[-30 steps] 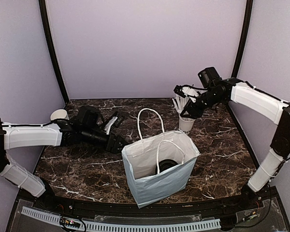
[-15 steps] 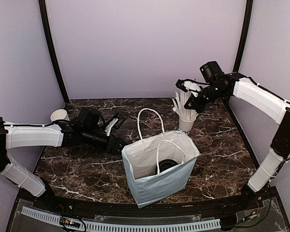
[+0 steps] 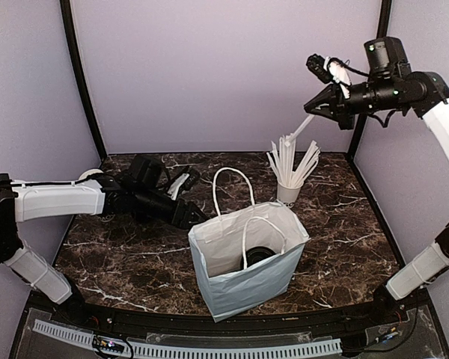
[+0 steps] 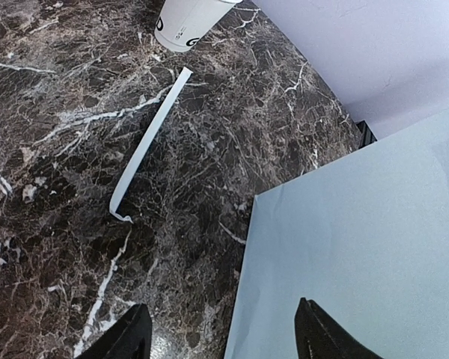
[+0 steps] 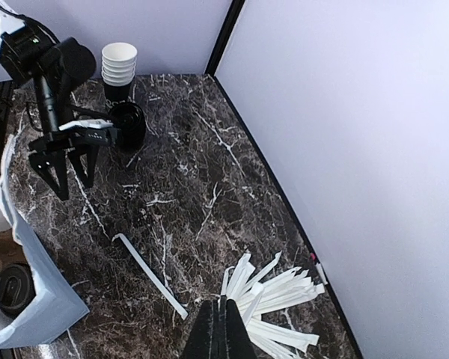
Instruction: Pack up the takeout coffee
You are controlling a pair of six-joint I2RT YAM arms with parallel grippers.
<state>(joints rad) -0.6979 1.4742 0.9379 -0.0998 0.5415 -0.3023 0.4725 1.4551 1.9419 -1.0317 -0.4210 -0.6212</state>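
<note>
The takeout coffee (image 3: 260, 256) sits lid-up inside the bag (image 3: 239, 288), low, left and nearer than the right gripper (image 3: 309, 112), which pinches a white stick (image 3: 301, 127); the left gripper (image 3: 188, 217) is spread beside the bag

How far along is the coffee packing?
Done: the takeout coffee sits inside the paper bag. In hand: the right hand pinches a white stick high above the stick cup; the left hand hangs open beside the bag. Left: probably dropping that stick in.
</note>
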